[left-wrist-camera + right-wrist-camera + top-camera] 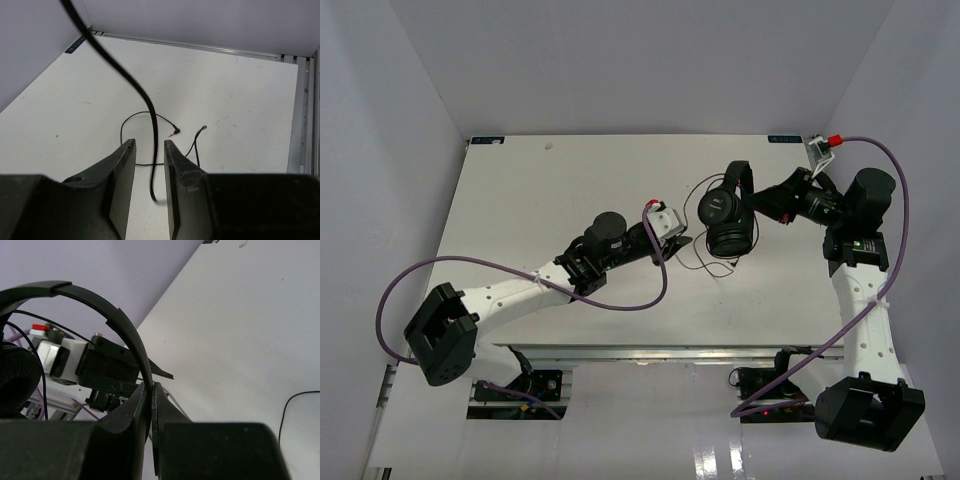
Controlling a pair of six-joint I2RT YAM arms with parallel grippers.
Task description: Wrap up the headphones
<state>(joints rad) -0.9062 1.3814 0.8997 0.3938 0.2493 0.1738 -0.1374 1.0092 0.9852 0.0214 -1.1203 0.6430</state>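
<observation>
Presently right pincer [150,390] clamps the headphones [725,215] by their headband [100,302]; left pincer [150,144], narrowly parted, straddles the cord [120,70].

Left gripper [150,150] jaws parted; right gripper [149,389] apparently clamped closed

No text, brand or number can be read anywhere. A small blue sticker [485,140] lies on the far left corner of the white table [520,200], and a second one [785,137] on the far right corner. The left wrist view shows one such sticker [75,45] at a table corner, its pale marks too blurred to make out. No lettering is legible on the headphones [728,222].
</observation>
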